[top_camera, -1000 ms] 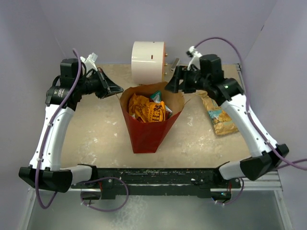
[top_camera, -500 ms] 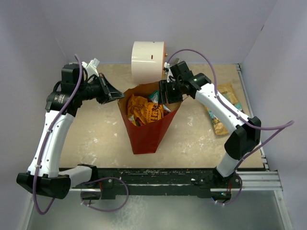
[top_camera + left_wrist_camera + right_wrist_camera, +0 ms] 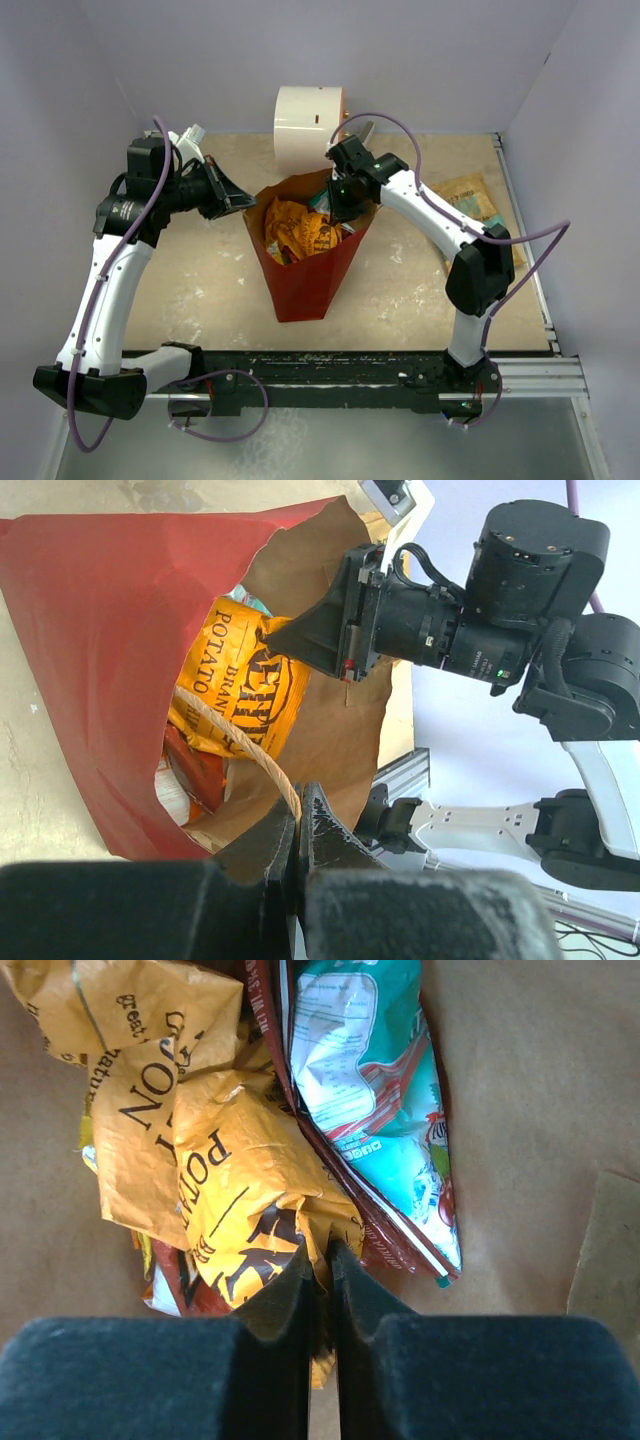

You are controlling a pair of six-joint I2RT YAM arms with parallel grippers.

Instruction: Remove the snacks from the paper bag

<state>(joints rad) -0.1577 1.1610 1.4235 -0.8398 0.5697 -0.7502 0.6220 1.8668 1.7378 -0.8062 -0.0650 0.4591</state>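
Status | left fingers point(image 3: 330, 842) pinch paper bag's twine handle | right fingers point(image 3: 285, 1298) clamped on yellow-orange chip bag point(image 3: 240, 1170) inside

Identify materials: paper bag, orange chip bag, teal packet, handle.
The paper bag: creased paper, matte red outside, brown kraft inside. The yellow-orange chip bag and teal packet: glossy crinkled film, probably foil-lined plastic. The twine handle: tan twisted cord, likely paper.

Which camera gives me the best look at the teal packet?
Right wrist: the teal packet shows nearly whole, close up, beside the yellow chip bag. Top external shows a sliver; left wrist, barely an edge in the paper bag.
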